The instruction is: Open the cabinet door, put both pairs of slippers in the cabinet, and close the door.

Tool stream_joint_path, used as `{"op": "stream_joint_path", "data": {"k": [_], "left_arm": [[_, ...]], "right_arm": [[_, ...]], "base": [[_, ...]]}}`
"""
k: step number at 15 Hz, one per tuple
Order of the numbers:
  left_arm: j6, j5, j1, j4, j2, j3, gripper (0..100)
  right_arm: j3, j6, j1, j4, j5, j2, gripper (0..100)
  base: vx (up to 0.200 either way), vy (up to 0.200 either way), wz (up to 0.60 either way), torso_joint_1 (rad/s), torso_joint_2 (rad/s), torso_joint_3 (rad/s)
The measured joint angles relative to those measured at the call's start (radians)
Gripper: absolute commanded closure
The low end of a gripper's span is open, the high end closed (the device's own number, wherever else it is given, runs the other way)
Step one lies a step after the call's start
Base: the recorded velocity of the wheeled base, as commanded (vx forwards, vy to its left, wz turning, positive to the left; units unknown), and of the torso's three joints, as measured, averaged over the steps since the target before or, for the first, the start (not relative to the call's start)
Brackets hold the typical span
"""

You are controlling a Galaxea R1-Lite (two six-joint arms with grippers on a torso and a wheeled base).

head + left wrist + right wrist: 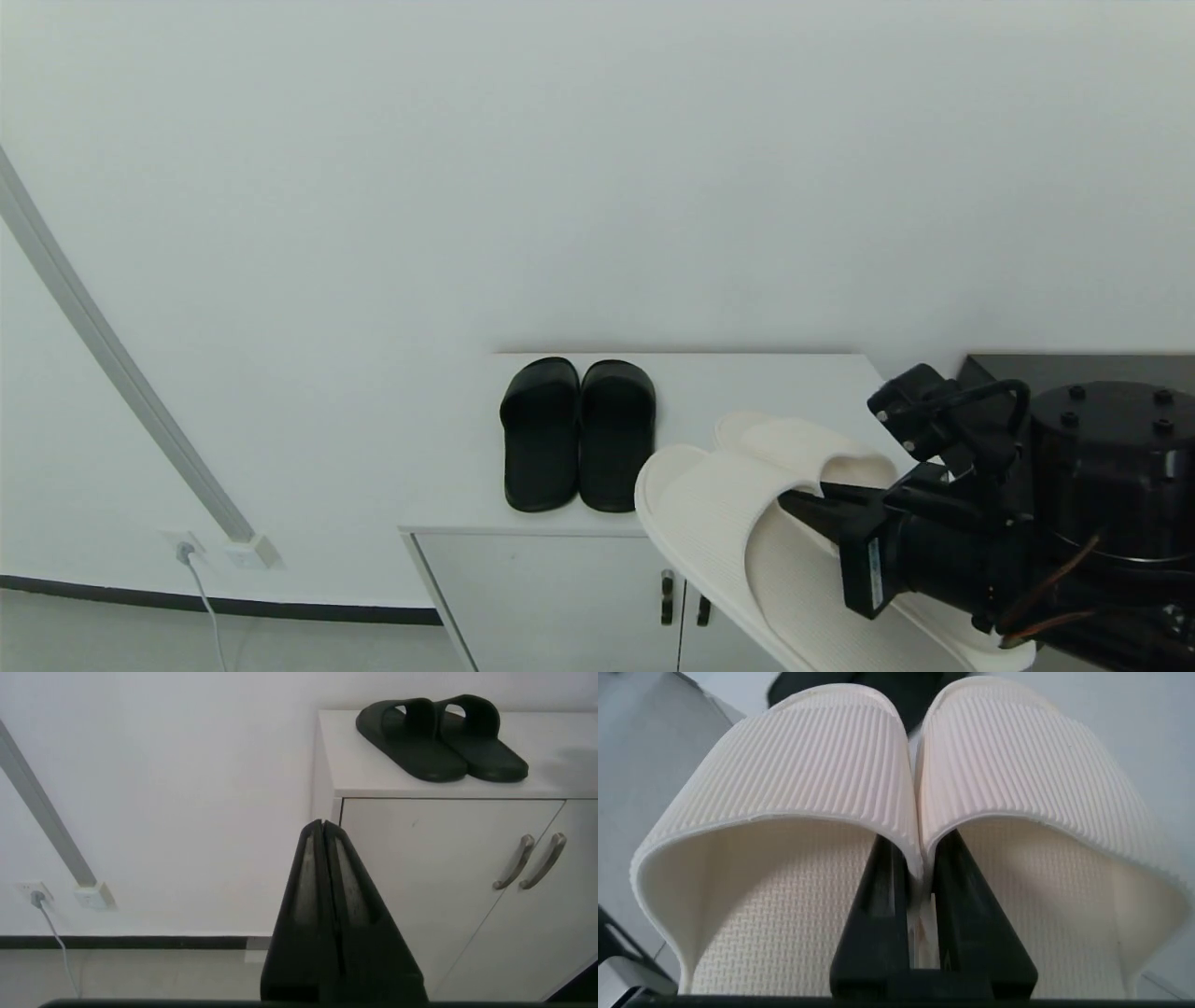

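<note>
The right claw (805, 505) was clenched on the white slippers (724, 509), both inner edges of the pair being pinched together between its fingers (878, 915), presumably so that two shoes could be carried in a single grasp. The pair was held aloft, toes pointing away from the robot, in front of the right part of the cabinet (551, 597) and partly over its front edge. The left claw (322, 859) was seen pressed closed with nothing in it, held low before the cabinet's left corner. It was probably kept free for the door.

The cabinet was stood against the wall (597, 168), and both of its doors were found shut, so the opening step was judged not yet done. The black slippers (579, 434) were laid side by side, touching, on the cabinet top towards its left side, well within reach for a later pick. The two door handles (667, 597) were set just beside each other at the middle seam, below the black pair.
</note>
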Motion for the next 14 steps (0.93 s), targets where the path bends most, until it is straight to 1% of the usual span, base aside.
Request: {"op": "stream_joint_path", "data": {"k": [2,9,14], "left_arm": [[-0.004,0.0,0.0,0.0,0.0,0.0,100],[-0.005,0.0,0.0,0.0,0.0,0.0,100],[-0.005,0.0,0.0,0.0,0.0,0.0,100]], "right_arm": [[0.011,0.0,0.009,0.003,0.0,-0.03,100],[0.034,-0.002,0.014,0.002,0.009,-0.048,100],[0.05,-0.015,0.014,0.0,0.013,-0.051,100]], "base": [[0.0,0.0,0.0,0.0,0.0,0.0],[-0.2,0.0,0.0,0.006,0.01,0.002],[0.0,0.0,0.0,0.0,0.0,0.0]]}}
